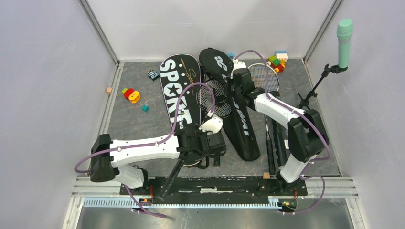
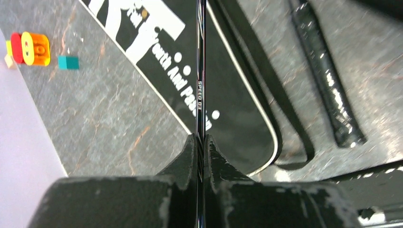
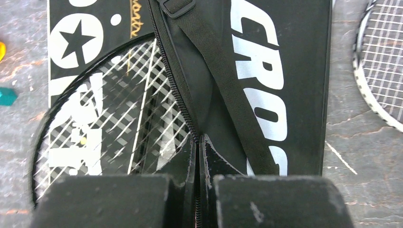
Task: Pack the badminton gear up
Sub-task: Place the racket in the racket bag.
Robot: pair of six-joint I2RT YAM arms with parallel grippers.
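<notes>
Two black racket bags lie side by side, the "SPORT" bag (image 1: 179,90) and the "CROSSWAY" bag (image 1: 237,119). A dark-framed racket is held up with its head (image 1: 215,98) over the bags. My left gripper (image 1: 193,143) is shut on that racket's thin shaft (image 2: 200,85), which runs over the SPORT bag (image 2: 157,47). My right gripper (image 3: 198,141) is shut on the zipper edge of the CROSSWAY bag (image 3: 285,57), beside the racket head (image 3: 109,118). A second racket with a white-framed head (image 1: 264,76) lies to the right of the bags.
A black wrapped racket handle (image 2: 323,71) lies right of the SPORT bag. A mint-green microphone (image 1: 345,36) on a stand rises at the far right. Toy blocks sit at the left (image 1: 130,94) and the back right (image 1: 277,59). Grey walls close in the table.
</notes>
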